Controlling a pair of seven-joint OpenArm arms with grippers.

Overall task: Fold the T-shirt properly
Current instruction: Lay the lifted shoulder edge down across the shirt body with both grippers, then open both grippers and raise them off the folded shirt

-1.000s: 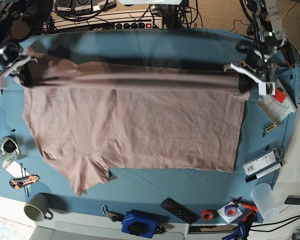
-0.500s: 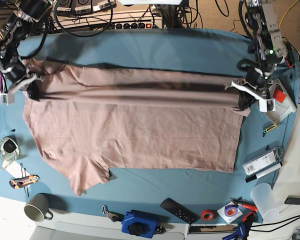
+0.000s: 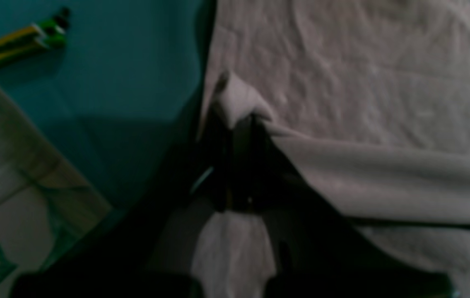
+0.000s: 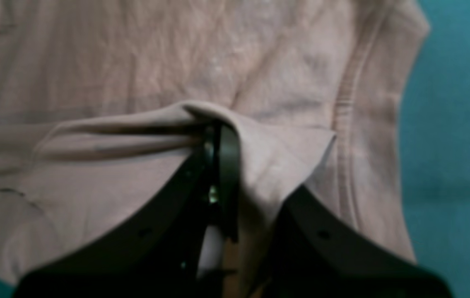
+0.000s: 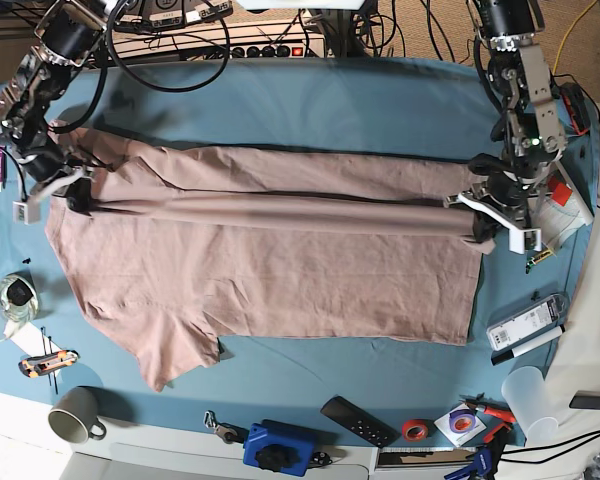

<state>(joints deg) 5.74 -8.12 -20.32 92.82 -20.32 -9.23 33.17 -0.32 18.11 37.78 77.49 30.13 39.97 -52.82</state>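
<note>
Across the desk centre lies one T-shirt [image 5: 270, 270] — its far edge lifted by two grippers. Left gripper [image 5: 488, 226] and right gripper [image 5: 72, 190] — each clamped tight on a fabric fold near opposite side edges.

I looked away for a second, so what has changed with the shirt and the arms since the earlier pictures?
Both grippers, left and right, have carried the pinched far edge of the T-shirt toward the table's near side, so the fold line sits lower. Neither let go. The shirt's near half and the mug stayed put.
</note>
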